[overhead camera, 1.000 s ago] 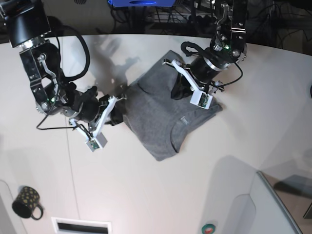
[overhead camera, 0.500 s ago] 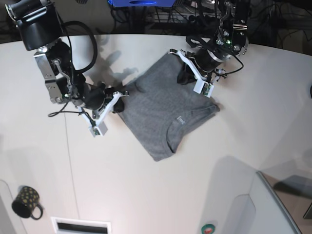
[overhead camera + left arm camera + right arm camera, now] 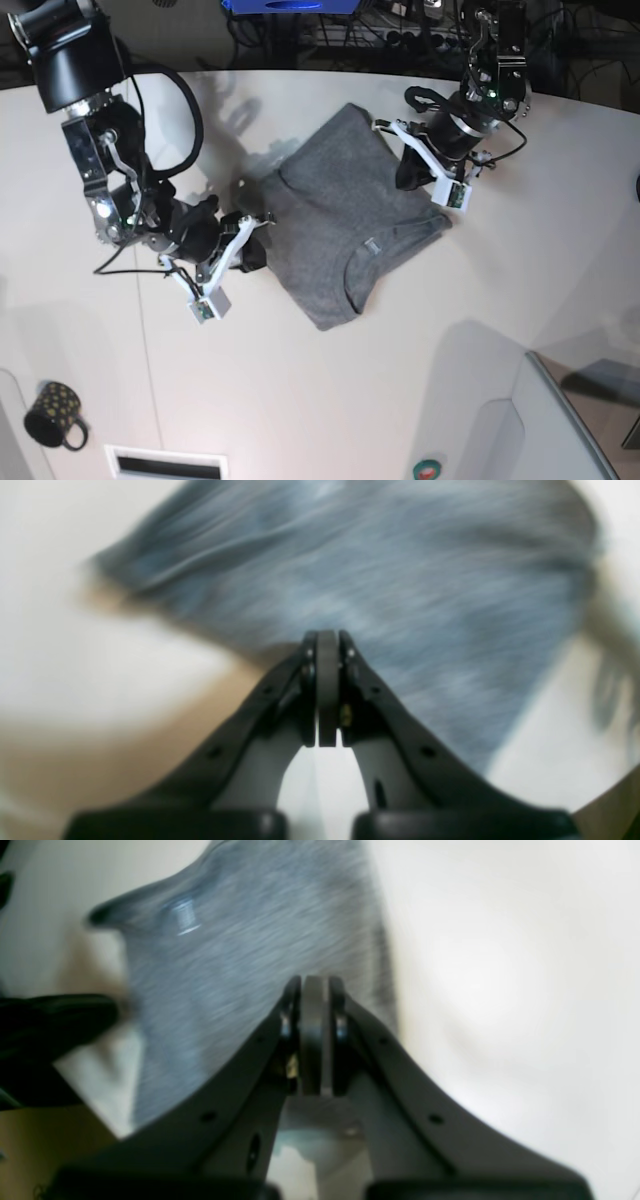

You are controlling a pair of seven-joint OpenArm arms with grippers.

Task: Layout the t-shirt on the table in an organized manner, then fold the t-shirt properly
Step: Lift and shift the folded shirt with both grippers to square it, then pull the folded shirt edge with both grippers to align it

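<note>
T-shirt (image 3: 335, 225) lies near the middle of the counter (image 3: 300, 400), grey, bunched into a rough diamond with the neck opening toward the near side and a small pale tag showing; not yet spread flat. Change over the last second: the cloth's outline has barely shifted, but both arms have moved around it. The right gripper (image 3: 250, 222), at the shirt's left edge in the base view, was down at that edge half a second ago and is now raised above it. The left gripper (image 3: 412, 172), at the far right corner, has slid outward along the edge. Both wrist views show the jaws pressed together with grey cloth just beyond the tips; both are motion-blurred, so I cannot tell whether any fabric is pinched. Judgement: still in the layout phase, arms repositioning for corner grasps, folding not begun. Counter is smooth white with a curved far edge and a thin dark seam. A dark spotted mug (image 3: 52, 414) stands well apart at the near left; a raised white panel (image 3: 560, 420) sits near right; dark cables run behind.
</note>
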